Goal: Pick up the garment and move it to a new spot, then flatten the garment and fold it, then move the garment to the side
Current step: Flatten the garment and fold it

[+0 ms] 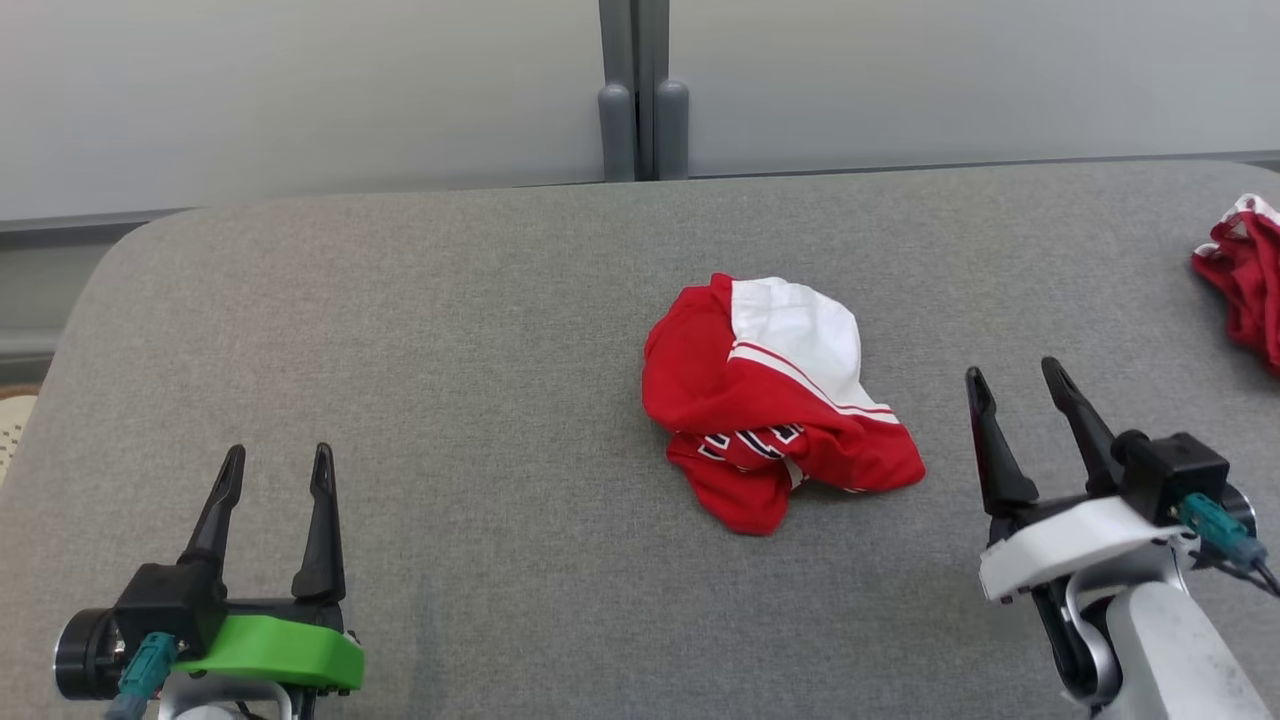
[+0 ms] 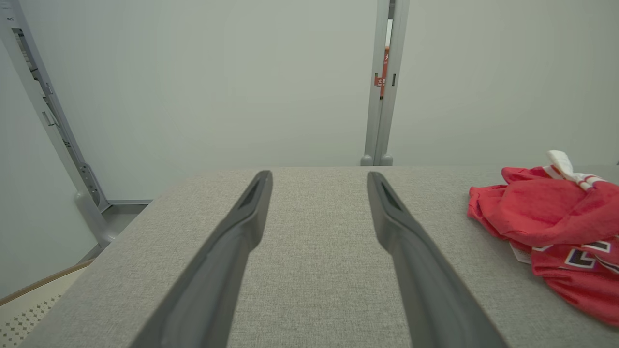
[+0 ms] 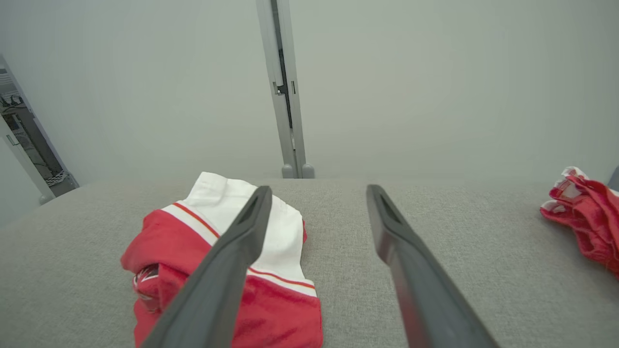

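1. The garment [image 1: 775,400] lies on the table [image 1: 400,330], a little right of its middle.
2. A second garment [image 1: 1245,275] lies at the table's far right, well apart from the first (the head view cuts part of it off).
3. The left gripper [image 1: 279,455] is over the table's near left, well apart from the garment.
4. The right gripper [image 1: 1012,370] is near the garment, to its right, and apart from it.
5. A post [image 1: 643,120] stands behind the table's far edge, with panels [image 1: 300,90] on either side.
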Robot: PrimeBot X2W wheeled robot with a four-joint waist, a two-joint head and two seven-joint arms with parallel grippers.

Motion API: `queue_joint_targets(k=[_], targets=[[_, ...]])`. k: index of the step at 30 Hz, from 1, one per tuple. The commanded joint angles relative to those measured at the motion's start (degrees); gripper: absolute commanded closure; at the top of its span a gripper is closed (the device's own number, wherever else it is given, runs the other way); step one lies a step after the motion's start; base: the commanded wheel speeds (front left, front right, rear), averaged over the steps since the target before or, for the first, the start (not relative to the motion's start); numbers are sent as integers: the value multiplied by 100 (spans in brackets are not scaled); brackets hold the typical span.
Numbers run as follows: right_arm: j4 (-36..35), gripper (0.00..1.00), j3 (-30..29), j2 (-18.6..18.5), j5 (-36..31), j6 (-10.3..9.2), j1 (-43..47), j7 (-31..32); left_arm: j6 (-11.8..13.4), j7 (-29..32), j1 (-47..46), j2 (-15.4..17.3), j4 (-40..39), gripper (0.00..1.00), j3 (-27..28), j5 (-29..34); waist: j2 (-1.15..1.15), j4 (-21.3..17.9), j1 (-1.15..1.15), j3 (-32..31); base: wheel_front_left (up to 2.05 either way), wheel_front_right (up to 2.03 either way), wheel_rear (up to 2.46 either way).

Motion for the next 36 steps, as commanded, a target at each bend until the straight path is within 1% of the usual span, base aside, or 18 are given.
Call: queue_joint_targets(k=[1,6,11,17,24,26,27,30,36], targets=[[142,0,40,-62,-49,1,-213,58,25,-19,-134,-11,4,0,-25,61,0,110,0,133,0,0,0],[787,0,179,-194,-74,1,-812,169,22,-24,-322,-58,32,0,-104,101,0,290,0,363,0,0,0],[1665,0,268,-292,-37,1,-1248,132,-20,-23,-563,-147,82,0,-233,140,0,529,0,620,0,0,0],[2653,0,317,-276,65,1,-1376,-27,-53,-24,-733,-249,131,0,-310,145,0,725,0,775,0,0,0],[3441,0,478,-203,288,1,-1340,-123,-79,-24,-734,-302,156,0,-255,170,0,748,0,787,0,0,0],[3623,91,593,-150,420,1,-1320,-117,-84,-25,-731,-316,165,0,-240,187,0,737,0,781,0,0,0],[3696,100,650,-139,494,1,-1327,-109,-87,-25,-736,-323,170,0,-234,197,0,728,0,773,0,0,0],[3794,100,752,-211,644,-6,-1431,-149,-100,-25,-766,-334,182,0,-219,205,0,702,0,763,0,0,0],[3772,100,738,-550,756,-8,-1724,-255,-114,-25,-765,-359,205,0,-180,246,0,658,0,691,0,0,0]])
